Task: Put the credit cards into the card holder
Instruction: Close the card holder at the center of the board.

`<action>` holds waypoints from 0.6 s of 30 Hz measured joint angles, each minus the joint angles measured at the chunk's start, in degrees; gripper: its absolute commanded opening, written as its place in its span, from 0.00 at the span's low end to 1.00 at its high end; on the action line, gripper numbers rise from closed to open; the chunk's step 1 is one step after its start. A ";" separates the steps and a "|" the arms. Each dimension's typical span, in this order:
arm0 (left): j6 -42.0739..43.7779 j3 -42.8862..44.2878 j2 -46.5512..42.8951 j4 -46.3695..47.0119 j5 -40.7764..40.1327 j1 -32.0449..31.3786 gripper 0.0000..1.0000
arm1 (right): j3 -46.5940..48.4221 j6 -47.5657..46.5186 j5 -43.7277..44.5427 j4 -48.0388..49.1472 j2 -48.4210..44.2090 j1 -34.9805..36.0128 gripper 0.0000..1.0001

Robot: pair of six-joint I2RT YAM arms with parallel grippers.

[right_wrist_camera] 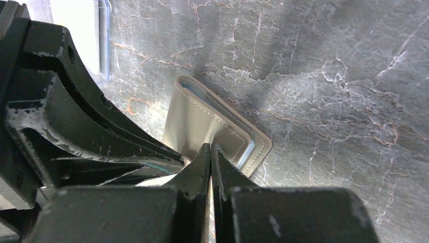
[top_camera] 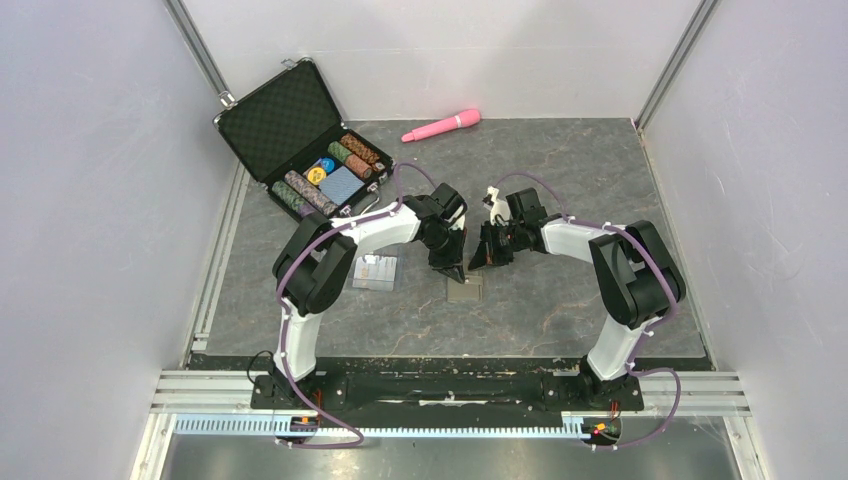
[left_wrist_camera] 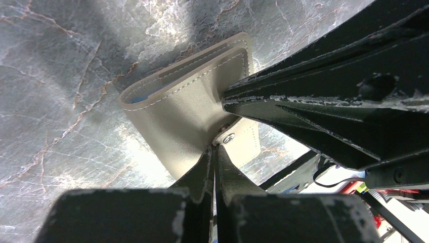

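The khaki-tan card holder (top_camera: pixel 465 292) lies folded on the marble table, its light-blue lining showing at the edge (left_wrist_camera: pixel 152 93). Both grippers meet over it. My left gripper (top_camera: pixel 449 270) is shut, its tips (left_wrist_camera: pixel 215 148) touching the holder (left_wrist_camera: pixel 182 106) beside the snap tab (left_wrist_camera: pixel 242 139). My right gripper (top_camera: pixel 478 262) is also shut, its tips (right_wrist_camera: pixel 210 147) against the holder's (right_wrist_camera: pixel 195 121) top flap. No card shows between either pair of jaws. A clear plastic case with whitish contents lies flat on the table left of the holder and apart from both grippers.
An open black hard case (top_camera: pixel 300 140) with poker chips and a blue deck (top_camera: pixel 340 185) stands at the back left. A pink wand-shaped object (top_camera: pixel 442 125) lies at the back centre. White walls close in the table's sides and back.
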 measured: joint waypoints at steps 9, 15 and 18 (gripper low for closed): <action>0.00 0.04 0.00 0.83 0.07 0.33 0.02 | -0.20 -0.35 -0.42 0.35 -0.09 0.00 0.00; 0.00 0.07 0.09 0.87 0.04 0.44 0.02 | -0.20 -0.42 -0.76 0.39 -0.13 0.00 0.00; -0.02 0.07 0.13 0.85 0.04 0.52 0.02 | -0.24 -0.79 -0.98 0.44 -0.33 0.00 0.00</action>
